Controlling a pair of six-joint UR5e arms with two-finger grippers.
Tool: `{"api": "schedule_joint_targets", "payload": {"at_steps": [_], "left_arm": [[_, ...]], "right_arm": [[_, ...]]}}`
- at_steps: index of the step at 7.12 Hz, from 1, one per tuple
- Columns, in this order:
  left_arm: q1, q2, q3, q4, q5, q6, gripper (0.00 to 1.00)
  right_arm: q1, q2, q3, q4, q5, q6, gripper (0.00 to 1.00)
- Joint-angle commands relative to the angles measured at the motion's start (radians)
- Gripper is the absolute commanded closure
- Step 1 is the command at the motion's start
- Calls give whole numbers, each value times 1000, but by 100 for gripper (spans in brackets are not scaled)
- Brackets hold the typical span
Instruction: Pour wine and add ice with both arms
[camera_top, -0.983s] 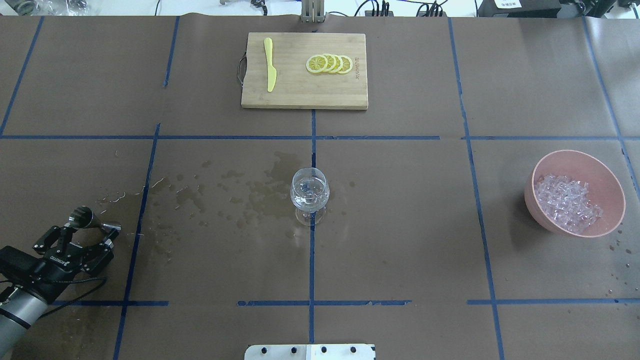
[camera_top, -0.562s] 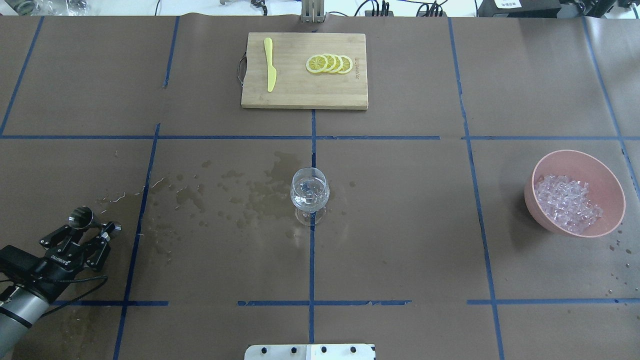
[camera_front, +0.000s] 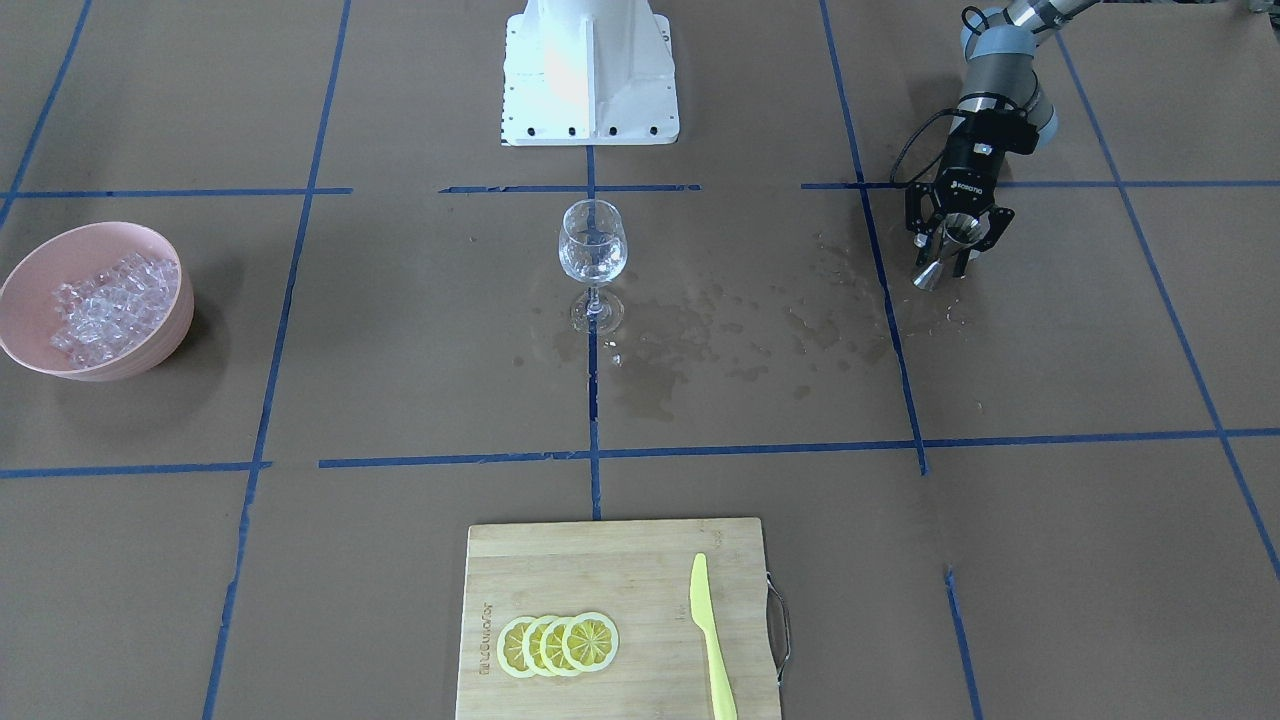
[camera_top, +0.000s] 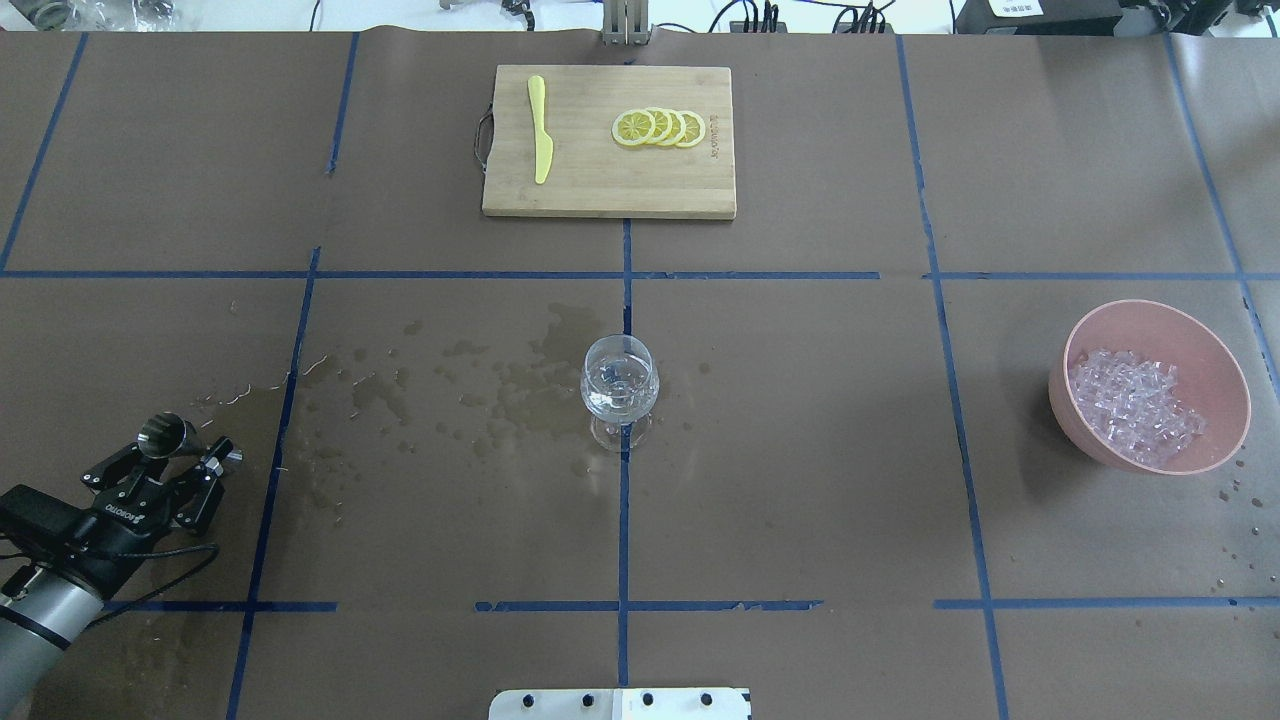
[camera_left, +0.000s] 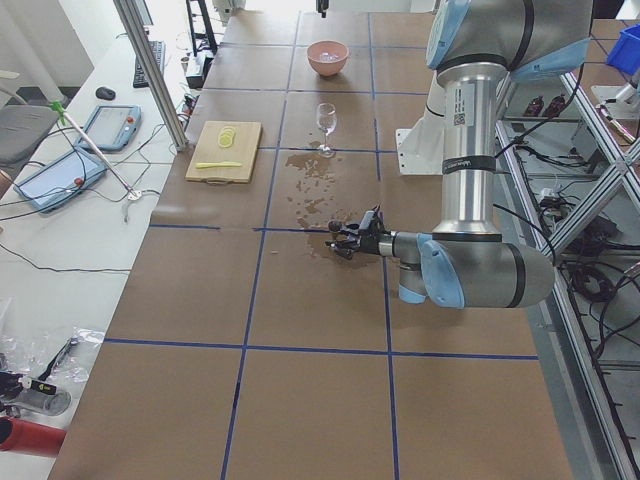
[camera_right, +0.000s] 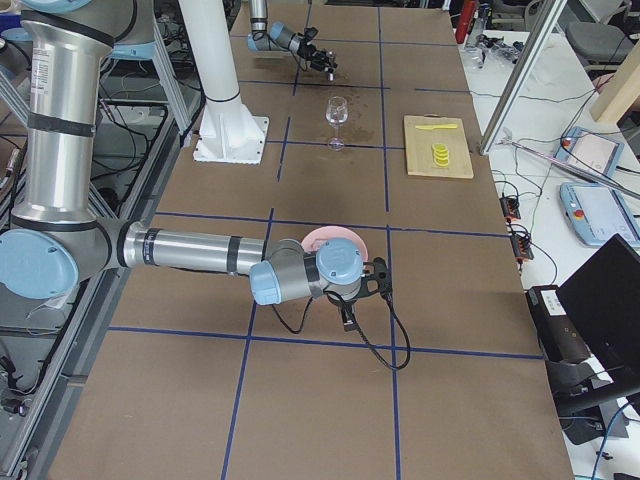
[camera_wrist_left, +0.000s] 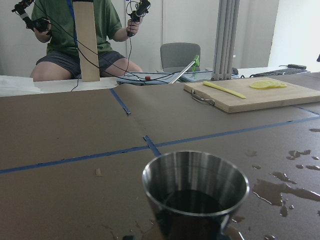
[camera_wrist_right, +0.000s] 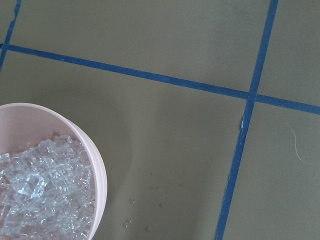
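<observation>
A clear wine glass (camera_top: 620, 385) (camera_front: 592, 245) stands at the table's middle with a little clear wine (camera_front: 592, 266) low in its bowl. My left gripper (camera_top: 180, 456) (camera_front: 945, 262) lies low and level at the near left, closing on a steel jigger (camera_top: 163, 437) (camera_wrist_left: 195, 192) that stands upright between its fingers. Ice (camera_top: 1135, 405) (camera_wrist_right: 40, 195) is heaped in a pink bowl (camera_top: 1062, 395) (camera_wrist_right: 97, 165) at the right. My right gripper (camera_right: 349, 312) hangs beside that bowl and shows only in the right side view, wide open.
A bamboo board (camera_top: 610, 190) at the far middle carries lemon slices (camera_top: 660, 128) and a yellow knife (camera_top: 540, 130). Wet stains (camera_top: 480, 390) spread left of the glass. The white pedestal (camera_front: 588, 70) stands in front of it. A seated person (camera_wrist_left: 75, 30) is beyond the table.
The left gripper's fingers have drawn in around the jigger, and the hand has crept slightly forward. The glass, bowl and board have stayed put.
</observation>
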Motion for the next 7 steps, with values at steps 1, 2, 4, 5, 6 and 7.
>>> {"api": "schedule_joint_targets", "payload": {"at_steps": [1, 2, 4, 5, 6, 7], "left_arm": [[-2, -10, 0, 1, 3, 5, 92], [-2, -10, -2, 0, 3, 6, 100], [-25, -8, -38, 0, 0, 32, 100], [-46, -10, -81, -3, -1, 101, 100], [-63, -13, -151, 3, -11, 161, 100], [-86, -37, -210, 15, -38, 225, 100]], "right_arm": [[0, 0, -1, 0, 0, 0, 0], [0, 0, 0, 0, 0, 0, 0], [0, 0, 1, 0, 0, 2, 0], [0, 2, 5, 2, 1, 2, 0], [-5, 5, 7, 3, 1, 2, 0], [-9, 5, 8, 3, 1, 2, 0]]}}
